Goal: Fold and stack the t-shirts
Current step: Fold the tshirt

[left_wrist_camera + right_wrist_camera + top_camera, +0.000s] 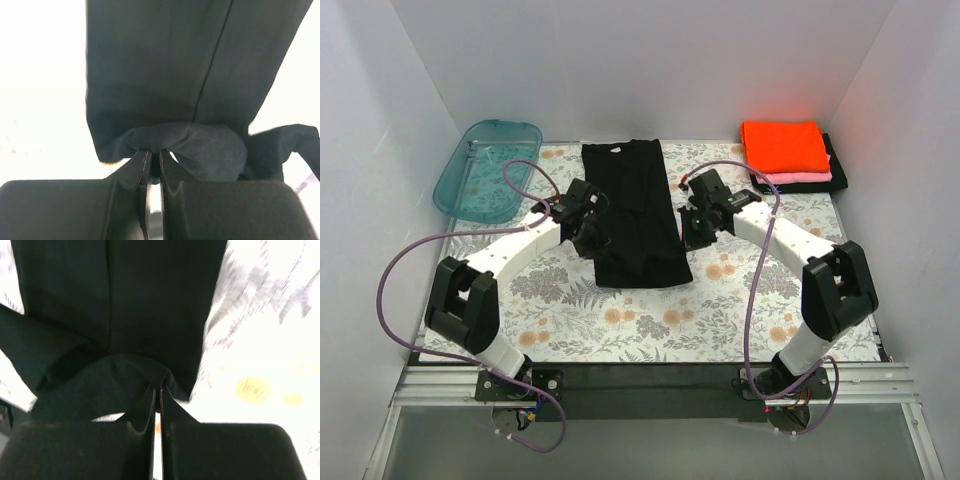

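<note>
The large plain black t-shirt [632, 210] lies lengthwise in the middle of the table, folded narrow. My left gripper [588, 228] is shut on its left edge; the left wrist view shows the pinched cloth [190, 145] bunched at the fingertips [142, 167]. My right gripper [696, 226] is shut on its right edge; the right wrist view shows the black cloth [125, 375] pinched between the fingertips [150, 402]. A folded stack sits at the back right: the orange shirt [783, 146] on top, the pink one [805, 179] under it, a black one [837, 160] at the bottom.
A teal see-through tub [487, 168] stands at the back left. The floral tablecloth [650, 320] covers the table. White walls enclose the back and sides. Purple cables loop from both arms.
</note>
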`<action>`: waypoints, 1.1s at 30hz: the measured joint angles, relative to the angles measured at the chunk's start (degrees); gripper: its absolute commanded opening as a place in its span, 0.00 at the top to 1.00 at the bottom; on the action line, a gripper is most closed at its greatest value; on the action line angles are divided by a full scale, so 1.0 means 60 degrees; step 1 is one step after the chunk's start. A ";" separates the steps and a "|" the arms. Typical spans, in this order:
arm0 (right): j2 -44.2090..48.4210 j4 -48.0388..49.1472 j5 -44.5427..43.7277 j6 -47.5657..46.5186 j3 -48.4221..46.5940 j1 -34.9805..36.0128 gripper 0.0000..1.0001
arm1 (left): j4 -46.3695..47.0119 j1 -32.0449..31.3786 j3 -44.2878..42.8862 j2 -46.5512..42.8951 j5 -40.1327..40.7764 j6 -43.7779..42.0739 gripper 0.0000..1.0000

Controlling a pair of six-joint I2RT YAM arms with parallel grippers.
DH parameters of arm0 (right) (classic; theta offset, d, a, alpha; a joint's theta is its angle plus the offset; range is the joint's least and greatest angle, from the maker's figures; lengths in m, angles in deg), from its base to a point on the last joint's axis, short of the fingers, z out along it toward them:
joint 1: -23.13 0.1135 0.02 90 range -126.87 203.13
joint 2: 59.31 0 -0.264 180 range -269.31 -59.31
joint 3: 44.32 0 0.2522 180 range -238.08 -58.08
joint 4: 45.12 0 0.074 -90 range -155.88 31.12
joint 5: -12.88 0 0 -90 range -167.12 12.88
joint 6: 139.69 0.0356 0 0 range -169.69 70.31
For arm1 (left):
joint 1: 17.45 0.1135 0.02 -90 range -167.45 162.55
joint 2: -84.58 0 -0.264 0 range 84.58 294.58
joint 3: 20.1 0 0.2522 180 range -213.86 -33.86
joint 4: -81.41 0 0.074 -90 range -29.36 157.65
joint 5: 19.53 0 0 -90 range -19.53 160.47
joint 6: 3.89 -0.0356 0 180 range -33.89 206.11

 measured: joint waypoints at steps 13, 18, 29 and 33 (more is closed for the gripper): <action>-0.2208 0.1115 -0.0280 -0.0889 -0.2226 -0.0670 0.99 | 0.2437 0.1242 -0.0506 0.1548 0.0820 -0.1810 1.00; -0.2616 0.1461 -0.0251 -0.1038 -0.2393 -0.0765 0.99 | 0.3100 0.1348 -0.0506 0.1840 0.0874 -0.2211 1.00; -0.3045 0.2135 -0.0229 -0.1129 -0.2404 -0.0874 0.99 | 0.4178 0.1388 -0.0499 0.2244 0.0954 -0.2597 1.00; -0.3093 0.2371 -0.0226 -0.1129 -0.2404 -0.0922 0.99 | 0.4441 0.1432 -0.0408 0.2244 0.1126 -0.2616 1.00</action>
